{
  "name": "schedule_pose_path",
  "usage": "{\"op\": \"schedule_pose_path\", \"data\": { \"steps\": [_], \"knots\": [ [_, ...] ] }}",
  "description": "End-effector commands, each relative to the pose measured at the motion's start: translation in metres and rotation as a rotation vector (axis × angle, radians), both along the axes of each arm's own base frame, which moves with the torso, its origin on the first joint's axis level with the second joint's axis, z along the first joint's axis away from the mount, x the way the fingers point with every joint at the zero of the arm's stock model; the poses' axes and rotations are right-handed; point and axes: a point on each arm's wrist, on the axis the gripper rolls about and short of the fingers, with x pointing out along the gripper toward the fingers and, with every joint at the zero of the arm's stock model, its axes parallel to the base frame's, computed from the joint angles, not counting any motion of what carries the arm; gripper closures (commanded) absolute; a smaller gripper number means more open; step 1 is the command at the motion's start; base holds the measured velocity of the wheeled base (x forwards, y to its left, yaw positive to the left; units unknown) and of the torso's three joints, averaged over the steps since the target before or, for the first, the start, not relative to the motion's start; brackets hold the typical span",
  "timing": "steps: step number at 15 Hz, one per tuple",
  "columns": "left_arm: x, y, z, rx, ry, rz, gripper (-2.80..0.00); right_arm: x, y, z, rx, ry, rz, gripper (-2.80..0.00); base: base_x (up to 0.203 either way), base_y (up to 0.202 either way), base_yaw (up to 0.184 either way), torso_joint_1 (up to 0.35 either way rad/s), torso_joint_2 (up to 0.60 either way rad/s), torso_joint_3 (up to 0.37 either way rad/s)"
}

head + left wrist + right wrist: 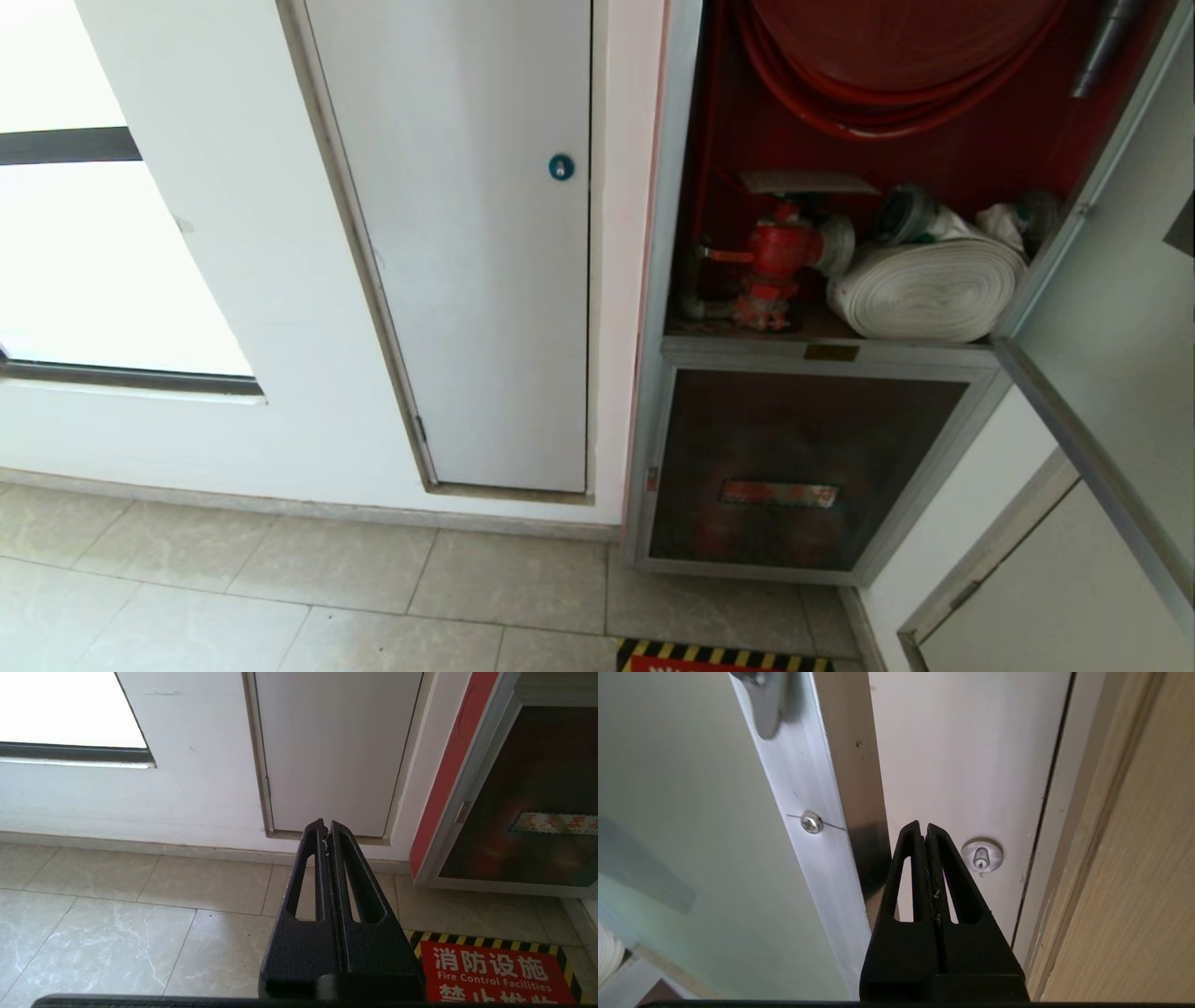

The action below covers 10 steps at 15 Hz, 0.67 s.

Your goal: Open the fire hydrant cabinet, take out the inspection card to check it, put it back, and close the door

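1. The silver-framed, red-lined fire hydrant cabinet point(709, 280) stands open; its silver-framed glass door point(1111, 308) hangs at three o'clock.
2. The right gripper point(924, 828), pressed together, sits beside the door's frame.
3. The left gripper point(326, 826), pressed together, hangs over the floor.

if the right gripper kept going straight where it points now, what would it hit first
Probably the white panel behind the open door, near its round lock. The shut right gripper points just past the door's metal edge, though depth is unclear.

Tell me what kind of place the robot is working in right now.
Probably a corridor of a public or office building: an open fire hydrant cabinet set in a white wall, holding a hose reel and valve, a tiled floor, and a "Fire Control Facilities" floor sign.
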Motion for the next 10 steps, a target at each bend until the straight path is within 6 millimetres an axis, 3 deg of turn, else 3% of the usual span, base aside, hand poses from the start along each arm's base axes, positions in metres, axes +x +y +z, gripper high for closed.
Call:
{"op": "schedule_pose_path", "data": {
  "steps": [1, 10],
  "knots": [
    [0.0, 0.0, 0.0, 0.0, 0.003, 0.0, 0.0, 0.001, -0.001, -0.002, 0.003, 0.005, 0.007, 0.0, 0.0, 0.0, 0.0, 0.0, 0.0, 0.0],
    [0.0, 0.0, 0.0, 0.0, 0.003, 0.0, 0.0, -0.004, 0.006, -0.012, 0.007, -0.016, 0.118, 0.0, 0.0, 0.0, 0.0, 0.0, 0.0, 0.0]
  ]
}}
